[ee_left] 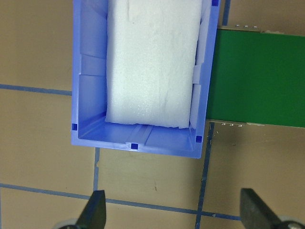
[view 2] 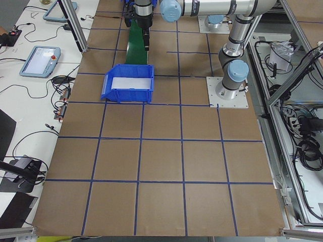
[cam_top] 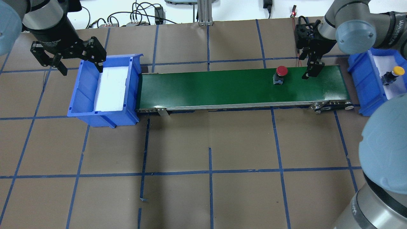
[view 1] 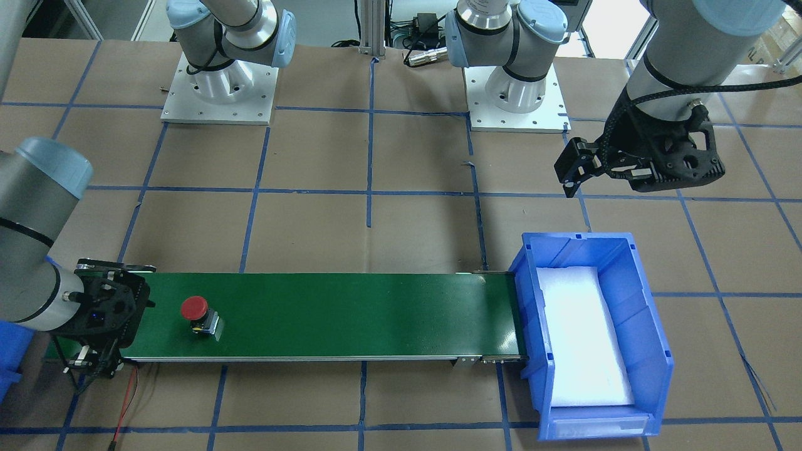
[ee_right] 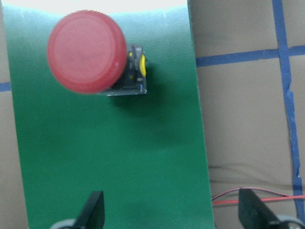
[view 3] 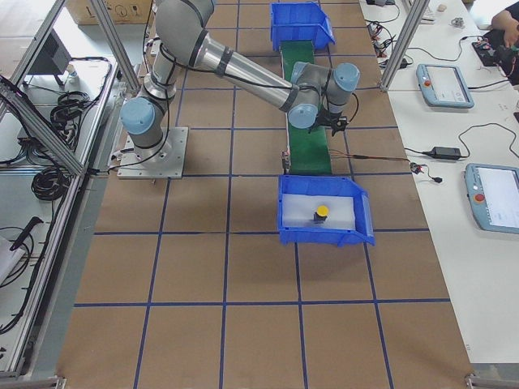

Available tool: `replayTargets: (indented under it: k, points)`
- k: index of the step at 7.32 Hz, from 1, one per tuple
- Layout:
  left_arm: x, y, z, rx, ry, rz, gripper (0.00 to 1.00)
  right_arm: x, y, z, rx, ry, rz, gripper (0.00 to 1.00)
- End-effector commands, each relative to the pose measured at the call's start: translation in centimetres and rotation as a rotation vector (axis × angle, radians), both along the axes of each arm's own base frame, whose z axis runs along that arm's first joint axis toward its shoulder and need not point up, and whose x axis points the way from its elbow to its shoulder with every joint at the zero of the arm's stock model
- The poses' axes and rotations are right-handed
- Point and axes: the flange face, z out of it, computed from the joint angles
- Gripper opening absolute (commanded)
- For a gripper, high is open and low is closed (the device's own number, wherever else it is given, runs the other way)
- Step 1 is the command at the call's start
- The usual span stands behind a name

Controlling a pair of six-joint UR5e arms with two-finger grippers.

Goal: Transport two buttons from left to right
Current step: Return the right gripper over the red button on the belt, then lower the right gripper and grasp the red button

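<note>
1. We saw a brown tabletop (cam_top: 206, 143) gridded with blue tape.
2. The left claw (ee_left: 171, 200) hung spread near the left bin (cam_top: 83, 92); white foam (cam_top: 111, 87) lined that bin.
3. The green belt (cam_top: 206, 89) met it, carrying the red button (cam_top: 281, 73) near the spread right claw (ee_right: 170, 200).
4. The yellow button (cam_top: 394, 73) stood in the right bin (cam_top: 361, 82).
</note>
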Motion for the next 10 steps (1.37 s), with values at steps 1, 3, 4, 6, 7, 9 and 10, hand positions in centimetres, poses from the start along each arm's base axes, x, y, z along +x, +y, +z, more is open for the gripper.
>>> replayTargets:
  k: [1,3,4,6,7,9,10]
  points:
    - [0.1,-0.1,-0.1,0.000,0.000,0.002,1.00,2.1,2.4,2.2,-0.025,0.015,0.021,0.98]
    - [0.1,0.0,0.0,-0.002,0.000,0.002,1.00,2.4,2.7,2.4,-0.023,0.041,0.030,0.98]
    - [0.1,0.0,0.0,0.000,0.000,0.002,1.00,3.7,2.9,2.3,-0.017,0.064,0.062,0.98]
    - [0.1,0.0,0.0,0.000,0.000,0.002,1.00,4.7,2.9,2.1,-0.016,0.069,0.073,0.98]
    - [0.1,0.0,0.0,0.000,0.000,0.002,1.00,4.7,2.9,2.1,-0.016,0.069,0.073,0.98]
    - [0.1,0.0,0.0,0.000,0.000,0.002,1.00,4.7,2.9,1.8,-0.012,0.065,0.072,0.98]
    - [0.1,0.0,-0.1,0.002,0.001,0.002,1.00,4.8,2.9,1.9,-0.013,0.065,0.074,0.96]
